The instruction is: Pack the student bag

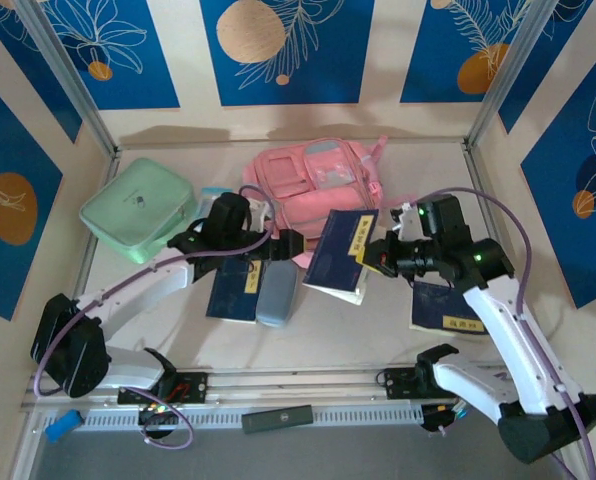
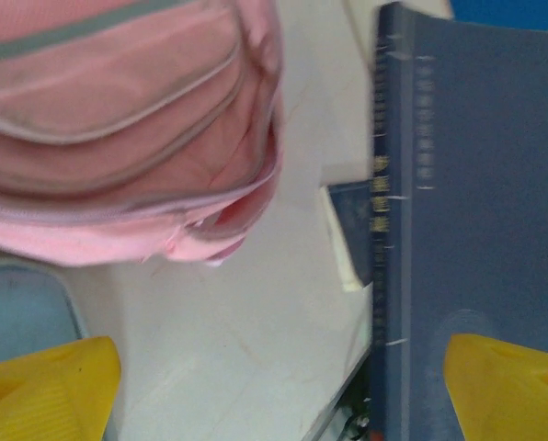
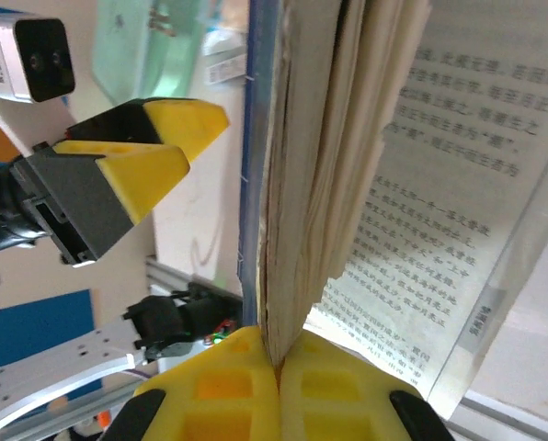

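The pink student bag [image 1: 316,180] lies at the back middle of the table [image 1: 348,335], just beyond the left gripper [image 2: 274,390], whose yellow fingers gape wide and empty, while the right gripper [image 3: 279,363] pinches tight the edge of a tilted dark blue book [image 1: 343,248].

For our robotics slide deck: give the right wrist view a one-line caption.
Yellow right jaws shut on the pages of a half-open book, left jaws alongside.

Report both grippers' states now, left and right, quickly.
Left gripper: open, holding nothing.
Right gripper: closed, pinching the edge of the blue book.
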Motion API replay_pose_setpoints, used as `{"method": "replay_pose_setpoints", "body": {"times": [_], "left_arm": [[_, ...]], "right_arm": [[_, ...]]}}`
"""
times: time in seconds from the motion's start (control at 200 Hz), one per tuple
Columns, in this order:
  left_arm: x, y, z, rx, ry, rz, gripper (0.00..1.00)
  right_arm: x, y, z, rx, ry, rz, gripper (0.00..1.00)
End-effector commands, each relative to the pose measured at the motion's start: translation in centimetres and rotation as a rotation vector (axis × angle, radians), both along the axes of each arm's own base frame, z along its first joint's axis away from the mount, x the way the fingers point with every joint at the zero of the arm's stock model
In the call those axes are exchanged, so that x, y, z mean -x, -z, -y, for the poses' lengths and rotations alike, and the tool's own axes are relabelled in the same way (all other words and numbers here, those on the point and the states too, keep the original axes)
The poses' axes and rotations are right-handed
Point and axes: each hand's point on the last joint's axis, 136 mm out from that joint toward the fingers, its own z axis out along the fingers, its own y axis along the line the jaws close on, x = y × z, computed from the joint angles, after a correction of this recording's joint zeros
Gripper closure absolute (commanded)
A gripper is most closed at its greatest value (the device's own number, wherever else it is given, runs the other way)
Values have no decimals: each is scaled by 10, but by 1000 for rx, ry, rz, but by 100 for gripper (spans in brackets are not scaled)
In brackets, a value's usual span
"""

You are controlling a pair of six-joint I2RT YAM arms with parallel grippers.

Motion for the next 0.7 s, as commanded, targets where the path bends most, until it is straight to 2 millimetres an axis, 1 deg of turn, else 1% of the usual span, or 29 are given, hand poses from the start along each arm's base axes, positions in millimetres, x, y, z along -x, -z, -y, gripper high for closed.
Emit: {"method": "replay_pose_setpoints", "body": {"times": [0.0,0.07,0.175,0.23,0.3,0.34,0.41,0.51,0.595,0.655,0.695], "left_arm": [[3,-32,19,151,99,68,9],[1,-33,26,185,113,58,9],[-3,-34,33,213,120,38,14],[-3,-38,35,224,132,38,18],[-1,-47,38,262,152,42,25],[0,-55,40,296,160,47,32],[0,-60,41,317,159,49,45],[-5,-59,38,298,131,58,63],[-8,-60,39,289,121,60,77],[-10,-63,39,295,110,58,86],[-12,-65,40,298,100,58,92]], "right_arm": [[-12,-42,-25,-162,-131,131,100],[-20,-47,-30,-189,-149,148,100],[-26,-50,-38,-229,-191,163,100],[-29,-46,-37,-222,-188,157,100],[-34,-36,-33,-211,-170,134,100],[-35,-31,-32,-217,-168,123,100],[-37,-22,-30,-202,-162,106,100],[-39,-9,-23,-171,-137,83,100],[-39,-4,-20,-180,-126,76,100],[-39,1,-18,-178,-124,64,96],[-38,4,-16,-169,-121,55,91]]}}
